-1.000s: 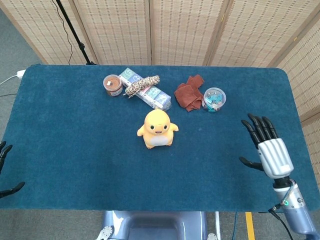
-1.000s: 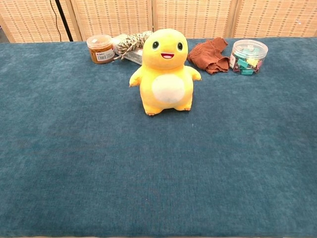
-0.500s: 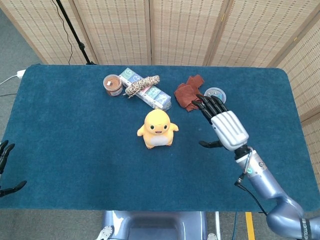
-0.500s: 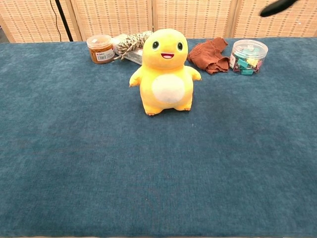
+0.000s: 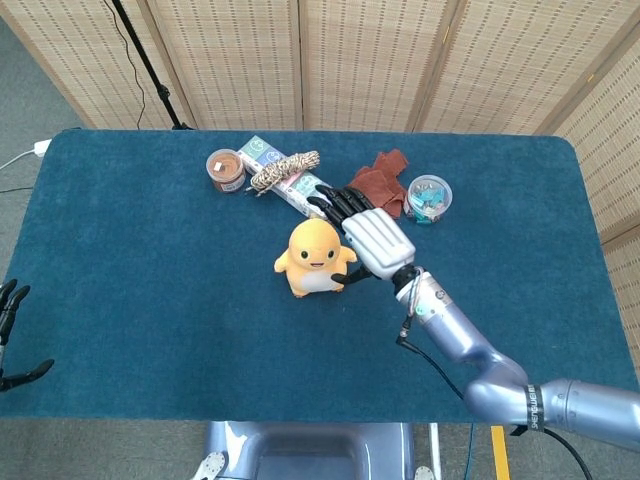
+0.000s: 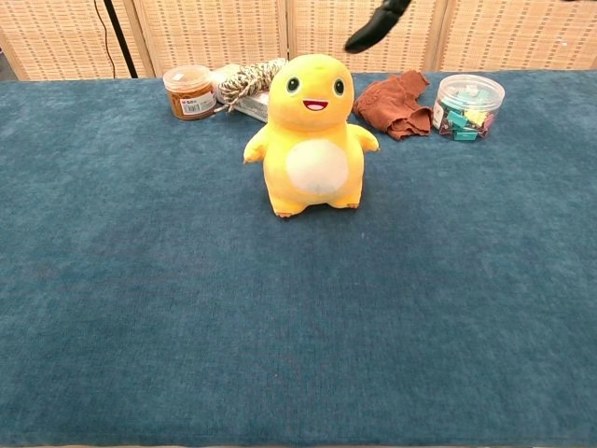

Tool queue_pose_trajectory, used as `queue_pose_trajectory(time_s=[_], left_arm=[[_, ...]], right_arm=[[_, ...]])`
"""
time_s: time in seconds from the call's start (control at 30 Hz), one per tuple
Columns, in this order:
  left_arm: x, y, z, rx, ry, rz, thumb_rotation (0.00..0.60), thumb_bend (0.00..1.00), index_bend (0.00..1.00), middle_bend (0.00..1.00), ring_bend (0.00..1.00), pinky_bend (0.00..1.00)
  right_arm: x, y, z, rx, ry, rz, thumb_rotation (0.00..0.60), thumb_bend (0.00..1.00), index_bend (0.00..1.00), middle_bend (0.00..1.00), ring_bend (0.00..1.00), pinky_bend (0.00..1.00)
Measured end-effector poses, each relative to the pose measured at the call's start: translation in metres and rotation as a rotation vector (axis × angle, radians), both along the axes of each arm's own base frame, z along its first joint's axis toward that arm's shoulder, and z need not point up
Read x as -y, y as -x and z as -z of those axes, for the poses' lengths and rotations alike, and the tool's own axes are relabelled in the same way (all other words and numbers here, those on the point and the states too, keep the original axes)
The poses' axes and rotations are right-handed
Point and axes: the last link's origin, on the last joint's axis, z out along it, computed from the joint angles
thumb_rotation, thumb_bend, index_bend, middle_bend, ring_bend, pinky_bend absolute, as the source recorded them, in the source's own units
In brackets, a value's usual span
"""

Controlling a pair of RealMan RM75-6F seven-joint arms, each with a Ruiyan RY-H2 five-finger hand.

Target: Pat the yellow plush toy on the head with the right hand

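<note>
The yellow plush toy stands upright in the middle of the blue table, facing me; the chest view shows it smiling, with a white belly. My right hand hovers open just to the right of the toy's head and above it, fingers spread and pointing toward the far side. Only one dark fingertip of it enters the chest view, at the top edge, above and right of the toy's head and apart from it. My left hand hangs open off the table's near left edge.
Behind the toy lie a brown-lidded jar, a boxed pack with a rope bundle on it, a crumpled brown cloth and a clear tub of clips. Woven screens stand behind the table.
My right hand has swept left across the table from the right edge and now hovers beside the toy's head. The toy and the left hand have not moved.
</note>
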Motion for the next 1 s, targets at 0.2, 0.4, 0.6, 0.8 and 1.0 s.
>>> queue_pose_trajectory(time_s=[0.2, 0.4, 0.6, 0.8, 1.0], left_arm=[[-0.002, -0.001, 0.002, -0.004, 0.006, -0.008, 0.600, 0.00, 0.00, 0.00, 0.00, 0.00], [-0.003, 0.001, 0.001, 0.000, 0.000, -0.017, 0.600, 0.00, 0.00, 0.00, 0.00, 0.00], [-0.006, 0.002, 0.001, 0.001, 0.001, -0.028, 0.600, 0.00, 0.00, 0.00, 0.00, 0.00], [-0.008, 0.002, 0.001, 0.005, 0.002, -0.037, 0.600, 0.00, 0.00, 0.00, 0.00, 0.00], [-0.008, 0.002, 0.000, 0.012, 0.003, -0.038, 0.600, 0.00, 0.00, 0.00, 0.00, 0.00]], right_arm=[[0.009, -0.016, 0.025, -0.001, -0.053, 0.034, 0.600, 0.00, 0.00, 0.00, 0.00, 0.00], [0.028, -0.022, 0.046, -0.036, -0.053, 0.080, 0.600, 0.00, 0.00, 0.00, 0.00, 0.00], [0.035, -0.030, 0.059, -0.029, -0.072, 0.115, 0.600, 0.00, 0.00, 0.00, 0.00, 0.00], [0.040, -0.035, 0.071, -0.016, -0.100, 0.161, 0.600, 0.00, 0.00, 0.00, 0.00, 0.00], [0.047, -0.033, 0.090, -0.028, -0.106, 0.201, 0.600, 0.00, 0.00, 0.00, 0.00, 0.00]])
